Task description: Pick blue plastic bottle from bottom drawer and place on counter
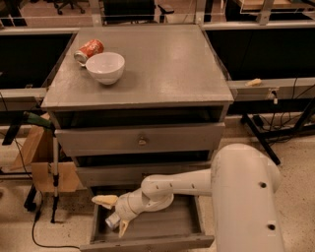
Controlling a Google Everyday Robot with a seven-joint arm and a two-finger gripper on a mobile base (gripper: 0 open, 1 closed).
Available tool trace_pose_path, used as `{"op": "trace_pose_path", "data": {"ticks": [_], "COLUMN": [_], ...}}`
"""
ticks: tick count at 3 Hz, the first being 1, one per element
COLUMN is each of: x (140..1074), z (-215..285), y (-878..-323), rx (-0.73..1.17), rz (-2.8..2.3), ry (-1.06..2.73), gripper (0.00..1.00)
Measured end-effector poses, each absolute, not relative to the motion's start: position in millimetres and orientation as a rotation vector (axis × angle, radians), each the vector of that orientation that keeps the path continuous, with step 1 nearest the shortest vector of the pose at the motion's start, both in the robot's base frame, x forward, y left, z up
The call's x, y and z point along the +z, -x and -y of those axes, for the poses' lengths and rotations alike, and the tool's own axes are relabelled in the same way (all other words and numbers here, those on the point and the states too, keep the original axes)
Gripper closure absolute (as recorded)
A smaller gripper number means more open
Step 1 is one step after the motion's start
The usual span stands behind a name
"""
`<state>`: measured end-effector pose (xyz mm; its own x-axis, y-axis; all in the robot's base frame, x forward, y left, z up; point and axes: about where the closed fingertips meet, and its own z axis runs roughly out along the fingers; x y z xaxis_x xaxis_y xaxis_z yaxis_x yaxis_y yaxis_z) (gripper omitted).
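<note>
Camera view: open gripper (pixel 113 214) astride blue plastic bottle (pixel 112 221) near bottom drawer (pixel 167 224) left wall.

Place: a lab or workshop.
Top of frame: metal bench rails (pixel 275 87), office chair base (pixel 69 6).
Left edge: cardboard box (pixel 44 170), loose cable (pixel 42 236) on speckled floor (pixel 295 165).
Lower left: robot gripper (pixel 114 215), fingers spread, over the open bottom drawer (pixel 167 229).

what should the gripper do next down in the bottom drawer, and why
Probably close the fingers. The gripper sits low in the open bottom drawer with its fingers spread, and the blue plastic bottle appears to lie between them, not yet lifted. Lifting toward the counter should wait for a grip.
</note>
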<state>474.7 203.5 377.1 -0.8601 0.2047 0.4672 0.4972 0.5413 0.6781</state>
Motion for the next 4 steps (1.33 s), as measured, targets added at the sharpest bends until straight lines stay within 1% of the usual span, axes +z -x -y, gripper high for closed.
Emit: {"op": "trace_pose_path", "data": {"ticks": [2, 4], "x": [276, 271], "z": [-180, -181], "y": [-503, -503], "rx": [-1.203, -1.188], "rz": [2.110, 2.094], "ry": [0.956, 0.965], "gripper": [0.00, 0.00]}}
